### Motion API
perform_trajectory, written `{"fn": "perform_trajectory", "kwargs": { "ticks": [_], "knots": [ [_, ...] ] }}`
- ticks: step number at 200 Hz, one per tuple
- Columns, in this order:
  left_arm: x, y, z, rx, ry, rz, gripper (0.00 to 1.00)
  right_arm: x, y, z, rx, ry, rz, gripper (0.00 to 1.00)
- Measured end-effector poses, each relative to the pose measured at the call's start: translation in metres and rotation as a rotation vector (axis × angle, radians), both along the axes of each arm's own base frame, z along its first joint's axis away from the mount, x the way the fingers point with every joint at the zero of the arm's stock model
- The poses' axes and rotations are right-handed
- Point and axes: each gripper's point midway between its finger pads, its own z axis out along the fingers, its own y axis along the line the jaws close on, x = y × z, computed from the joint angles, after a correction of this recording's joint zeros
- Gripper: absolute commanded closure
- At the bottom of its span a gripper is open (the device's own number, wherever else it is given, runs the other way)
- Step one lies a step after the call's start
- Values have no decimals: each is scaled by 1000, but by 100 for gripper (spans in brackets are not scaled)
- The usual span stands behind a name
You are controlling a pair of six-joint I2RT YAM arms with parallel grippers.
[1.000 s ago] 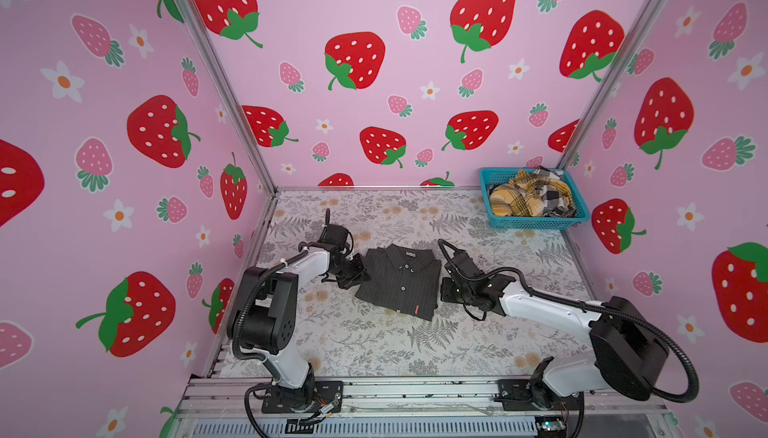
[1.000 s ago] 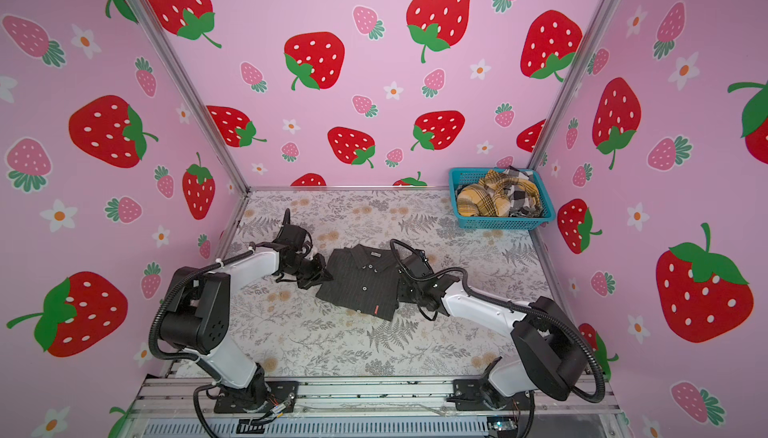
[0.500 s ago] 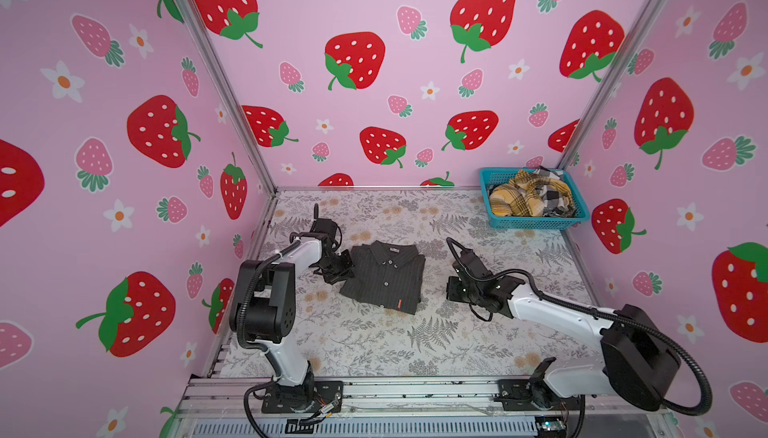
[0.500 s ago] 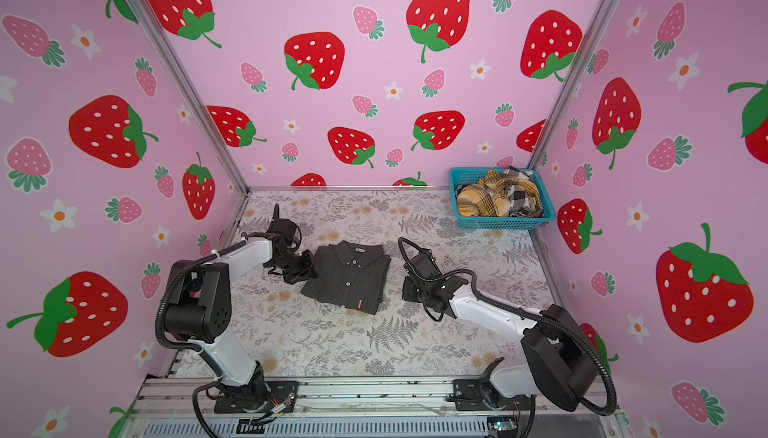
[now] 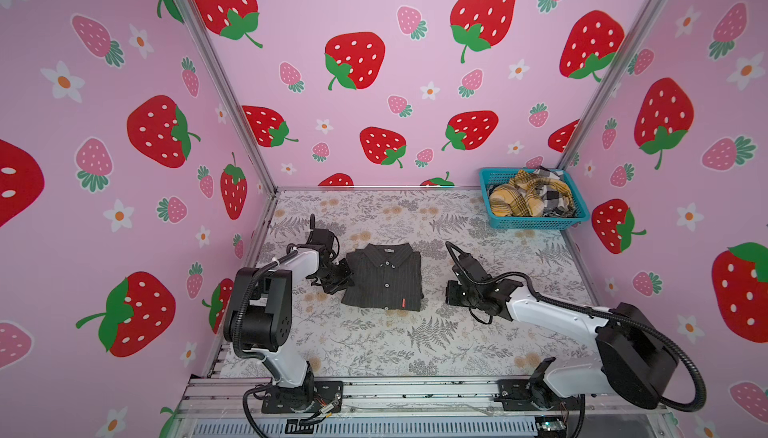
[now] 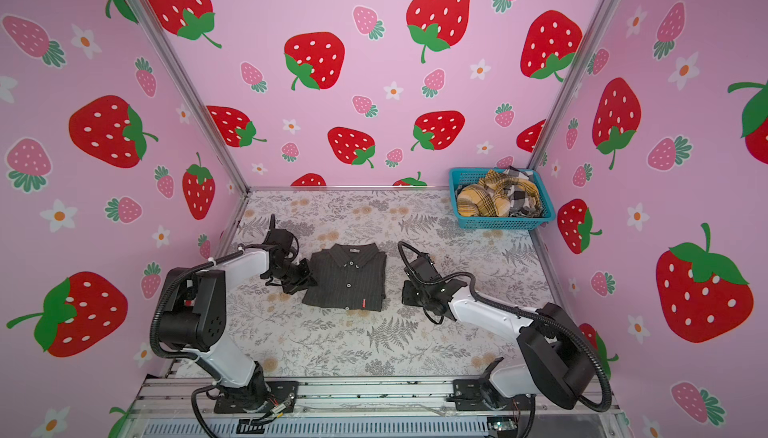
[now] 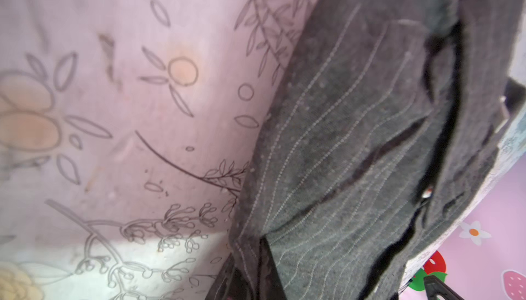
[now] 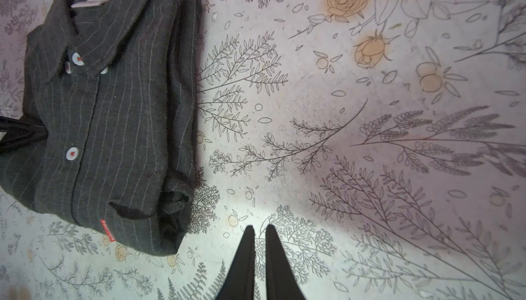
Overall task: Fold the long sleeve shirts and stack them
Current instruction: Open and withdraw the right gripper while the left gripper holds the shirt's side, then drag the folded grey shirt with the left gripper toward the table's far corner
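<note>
A dark charcoal pinstriped shirt (image 5: 384, 278) (image 6: 347, 278) lies folded on the floral table, collar toward the back wall. My left gripper (image 5: 343, 276) (image 6: 305, 276) is at its left edge, shut on a fold of the cloth (image 7: 256, 278); the left wrist view shows the shirt (image 7: 355, 142) on its right side. My right gripper (image 5: 451, 292) (image 6: 406, 292) rests low to the right of the shirt, apart from it. Its fingers (image 8: 258, 229) are nearly together with nothing between them, and the shirt (image 8: 108, 119) lies off to the side. A mustard plaid shirt (image 5: 523, 197) and a black-and-white check shirt (image 5: 555, 199) lie crumpled in the basket.
A teal mesh basket (image 5: 536, 224) (image 6: 503, 224) stands in the back right corner against the pink strawberry walls. The floral tablecloth (image 5: 374, 344) is bare in front of the shirt. An aluminium rail (image 5: 415, 390) with both arm bases runs along the front edge.
The folded charcoal shirt slid left and turned squarer with the left gripper at its edge. The right gripper barely moved and stayed to the right of the shirt.
</note>
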Motion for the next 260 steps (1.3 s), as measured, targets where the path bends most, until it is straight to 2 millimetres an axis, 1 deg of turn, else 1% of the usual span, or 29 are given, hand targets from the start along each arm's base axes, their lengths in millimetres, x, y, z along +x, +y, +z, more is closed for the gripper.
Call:
{"fn": "perform_trajectory", "kwargs": {
  "ticks": [36,73,105,161,181,218,237,260],
  "knots": [
    [-4,-2,0,-21,-7,17,100,-4,10,-3,17,9,30,87],
    [-3,-3,1,-27,-11,26,100,-11,30,-4,18,18,84,87],
    [-2,-4,1,-35,-14,30,100,-11,43,-1,24,13,105,87],
    [0,-2,4,-22,-14,29,100,-9,49,6,33,-2,113,87],
    [6,0,10,-6,-27,20,100,-8,48,8,26,-10,108,87],
    [26,6,20,30,-55,2,100,-5,46,9,12,-18,101,88],
    [34,16,22,50,-53,5,100,-5,44,11,7,-24,96,87],
    [43,36,22,91,-47,15,100,-4,43,18,15,-41,94,87]
  ]
}}
